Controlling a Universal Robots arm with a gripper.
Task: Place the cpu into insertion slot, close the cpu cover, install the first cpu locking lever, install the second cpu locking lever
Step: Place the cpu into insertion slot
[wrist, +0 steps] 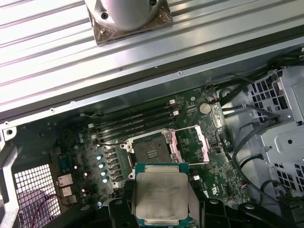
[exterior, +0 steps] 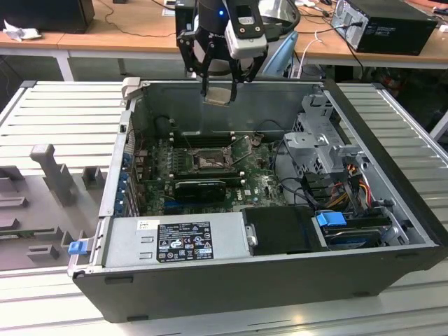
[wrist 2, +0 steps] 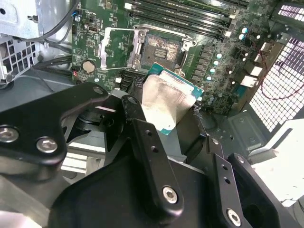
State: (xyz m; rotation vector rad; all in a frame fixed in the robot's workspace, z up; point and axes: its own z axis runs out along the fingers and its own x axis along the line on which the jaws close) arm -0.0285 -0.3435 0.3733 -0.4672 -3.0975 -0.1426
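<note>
My gripper [exterior: 220,89] hangs above the board in the open computer case [exterior: 231,280], shut on the cpu [exterior: 218,95]. In both wrist views the cpu [wrist 2: 167,100] [wrist: 160,194] shows its pale metal top and green edge between the black fingers [wrist 2: 142,137]. Below it on the green board [exterior: 259,183] lies the insertion slot [exterior: 208,162] [wrist 2: 161,47] [wrist: 151,152], its dark centre bare. The cpu cover [wrist 2: 116,45] [wrist: 190,145] stands flipped open beside the slot. The cpu is well above the slot and apart from it.
Long black memory slots [wrist: 135,121] run beside the socket. A black card [exterior: 199,187], a power supply [exterior: 175,241], a metal drive cage [exterior: 325,143] and loose cables [exterior: 287,150] crowd the case. Grey fixtures [exterior: 52,171] stand on the ribbed table on the exterior view's left.
</note>
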